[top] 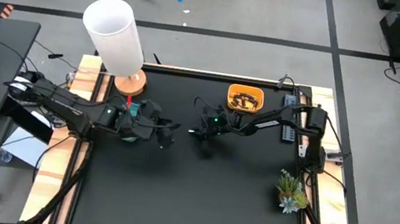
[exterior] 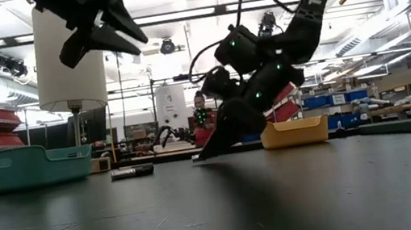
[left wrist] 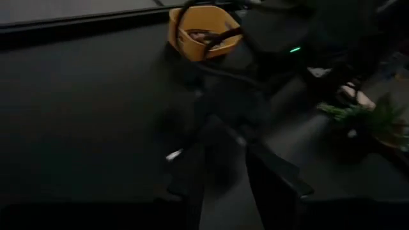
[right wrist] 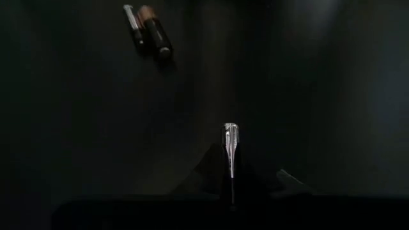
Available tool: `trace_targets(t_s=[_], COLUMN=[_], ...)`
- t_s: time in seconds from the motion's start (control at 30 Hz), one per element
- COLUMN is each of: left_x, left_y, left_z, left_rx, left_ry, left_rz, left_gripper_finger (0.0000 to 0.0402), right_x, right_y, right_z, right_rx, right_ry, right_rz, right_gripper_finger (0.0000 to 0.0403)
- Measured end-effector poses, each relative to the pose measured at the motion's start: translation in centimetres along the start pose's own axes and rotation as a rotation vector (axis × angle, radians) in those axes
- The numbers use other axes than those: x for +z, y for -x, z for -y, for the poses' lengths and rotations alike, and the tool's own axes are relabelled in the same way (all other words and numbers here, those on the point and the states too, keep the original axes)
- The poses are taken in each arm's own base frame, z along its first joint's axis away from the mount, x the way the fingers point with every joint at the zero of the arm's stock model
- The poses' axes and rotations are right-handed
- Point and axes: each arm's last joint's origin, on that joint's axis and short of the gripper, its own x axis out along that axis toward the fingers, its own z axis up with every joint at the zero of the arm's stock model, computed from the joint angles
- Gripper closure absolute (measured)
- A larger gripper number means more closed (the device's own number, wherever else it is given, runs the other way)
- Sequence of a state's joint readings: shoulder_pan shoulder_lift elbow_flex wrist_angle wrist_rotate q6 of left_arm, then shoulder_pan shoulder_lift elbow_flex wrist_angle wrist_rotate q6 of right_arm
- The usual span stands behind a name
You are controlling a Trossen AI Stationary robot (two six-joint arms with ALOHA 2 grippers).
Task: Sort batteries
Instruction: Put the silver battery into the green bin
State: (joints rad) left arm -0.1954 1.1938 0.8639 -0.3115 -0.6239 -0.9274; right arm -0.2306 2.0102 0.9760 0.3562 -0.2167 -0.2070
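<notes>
While the left gripper (exterior: 99, 29) hangs raised and part-open, the right gripper (right wrist: 231, 167) is pinched on a slim silver cylindrical battery (right wrist: 231, 148) at the mat, its length along the fingers; the orange plastic bowl (top: 245, 99) is nearest the right arm.

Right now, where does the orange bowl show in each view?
High view: orange bowl at the mat's far edge, behind the right gripper.
Low view: right of centre, behind that gripper.
Left wrist view: upper middle.
Right wrist view: not in it.
Shared landmark: the right arm.
</notes>
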Motion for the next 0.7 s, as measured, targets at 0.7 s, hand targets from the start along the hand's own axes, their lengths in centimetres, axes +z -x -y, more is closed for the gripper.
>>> trace_targets(t_s=[0.7], left_x=[2.3], left_y=[-1.0], left_z=[-0.3], left_rx=[-0.046], left_ry=[0.162], left_rz=[0.083], left_gripper_finger=[0.027], right_x=[9.9], right_y=[10.1], right_z=[-0.7], right_rx=[-0.074], right_ry=[0.105], right_rz=[0.298], right_gripper_finger=[0.0373])
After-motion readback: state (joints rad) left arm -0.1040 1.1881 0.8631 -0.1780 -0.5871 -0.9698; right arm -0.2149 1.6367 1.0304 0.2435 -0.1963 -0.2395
